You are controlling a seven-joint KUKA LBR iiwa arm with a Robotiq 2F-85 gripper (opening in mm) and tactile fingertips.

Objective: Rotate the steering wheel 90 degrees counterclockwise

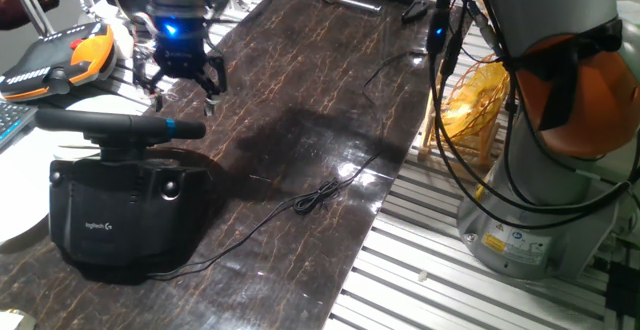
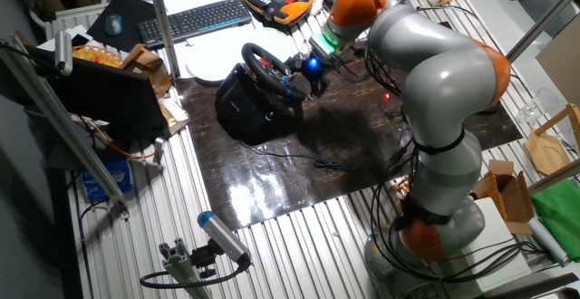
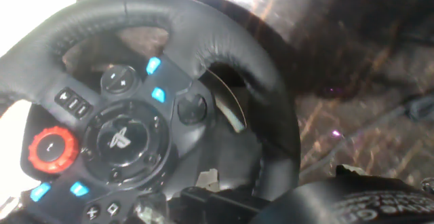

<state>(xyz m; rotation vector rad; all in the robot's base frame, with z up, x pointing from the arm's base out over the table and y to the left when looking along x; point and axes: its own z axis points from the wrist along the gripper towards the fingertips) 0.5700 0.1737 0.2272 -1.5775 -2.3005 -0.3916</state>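
Observation:
The steering wheel (image 1: 110, 123) is a black padded rim, seen edge-on, with a small blue stripe (image 1: 186, 128). It sits on a boxy black base (image 1: 130, 215) with a white logo at the table's left end. It also shows in the other fixed view (image 2: 265, 67). My gripper (image 1: 183, 78) hangs just behind and above the rim's right end, with its jaws spread and nothing between them. In the other fixed view the gripper (image 2: 304, 75) is beside the rim's right side. The hand view shows the wheel's rim (image 3: 224, 44) and button hub (image 3: 125, 139) very close.
An orange-and-black device (image 1: 60, 58) lies behind the wheel, near a keyboard (image 2: 195, 16). A thin black cable (image 1: 320, 196) runs across the dark marbled tabletop (image 1: 300, 100). The arm's base (image 1: 545, 170) and hanging cables stand at the right. Slatted metal (image 1: 420, 270) edges the table.

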